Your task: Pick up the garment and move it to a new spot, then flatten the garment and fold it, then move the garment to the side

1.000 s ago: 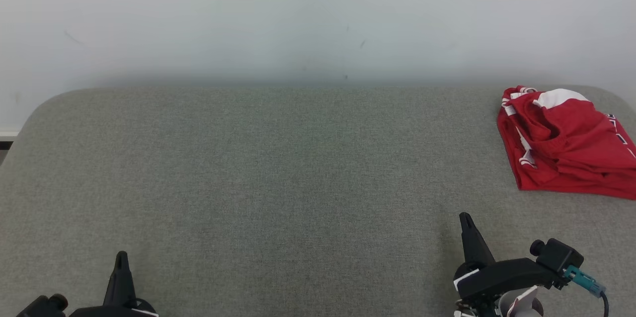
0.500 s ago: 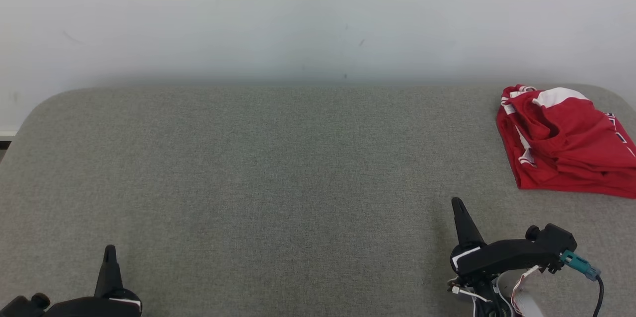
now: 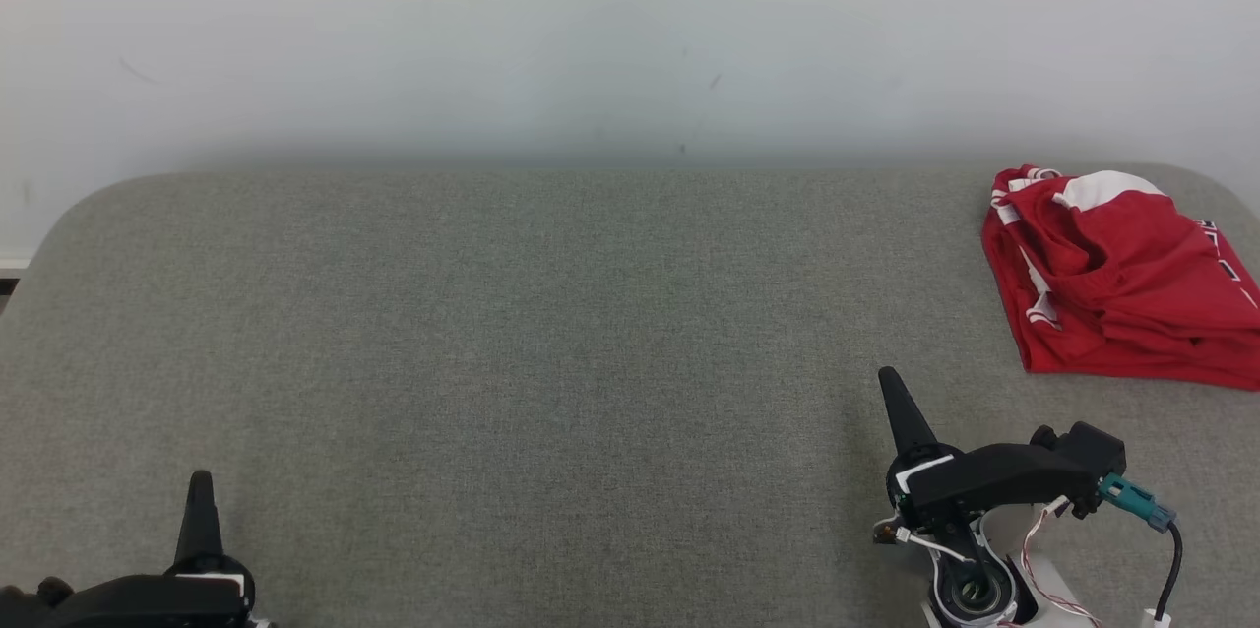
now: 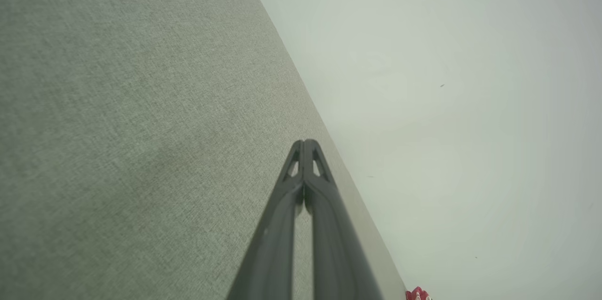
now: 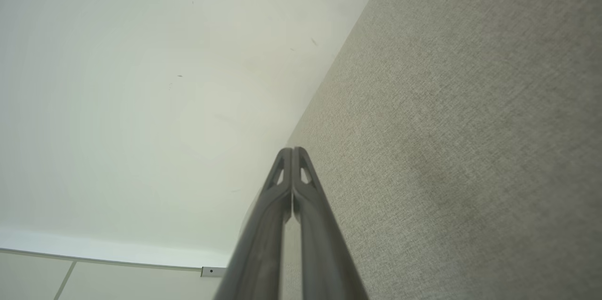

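Pressing together, left fingers [image 3: 200, 520] and right fingers [image 3: 903, 416] grip nothing; garment [image 3: 1117, 293] lies well apart.

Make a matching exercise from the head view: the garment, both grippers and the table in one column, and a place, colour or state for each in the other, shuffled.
Column one:
1. garment
2. left gripper
3. right gripper
4. table

Column two:
A. lower left, shut, holding nothing
B. grey fabric, spanning the view
C. red and white, bunched at the far right
D. lower right, shut, apart from the garment

Pairs: 1-C, 2-A, 3-D, 4-B
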